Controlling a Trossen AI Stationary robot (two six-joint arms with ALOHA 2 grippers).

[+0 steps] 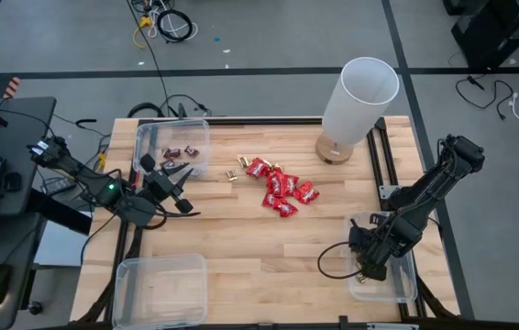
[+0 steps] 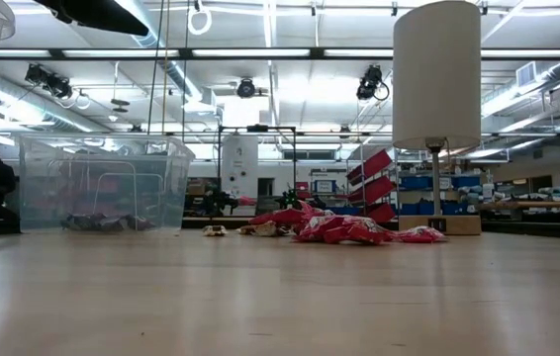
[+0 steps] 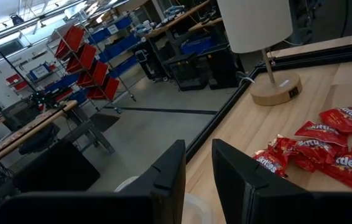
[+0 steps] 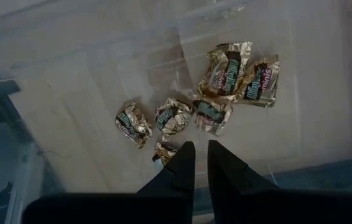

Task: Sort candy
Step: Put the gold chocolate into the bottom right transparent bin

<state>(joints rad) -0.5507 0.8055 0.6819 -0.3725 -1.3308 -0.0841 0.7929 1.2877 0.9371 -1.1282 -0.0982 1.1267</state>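
Drop step: right gripper (image 4: 194,163) hangs over the lower-right bin (image 1: 408,291), fingers slightly parted, empty; gold-foil pieces (image 4: 216,93) below. Left gripper (image 3: 198,177) half-open, empty. Next: red packets (image 1: 282,191).

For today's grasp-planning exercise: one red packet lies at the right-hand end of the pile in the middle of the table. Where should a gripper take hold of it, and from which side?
Probably from straight above, fingers across the narrow width of the red packet. It lies flat on the table, so there is no edge to get under from the side. Its right side faces bare wood, while other red packets crowd its left, so approach from the right.
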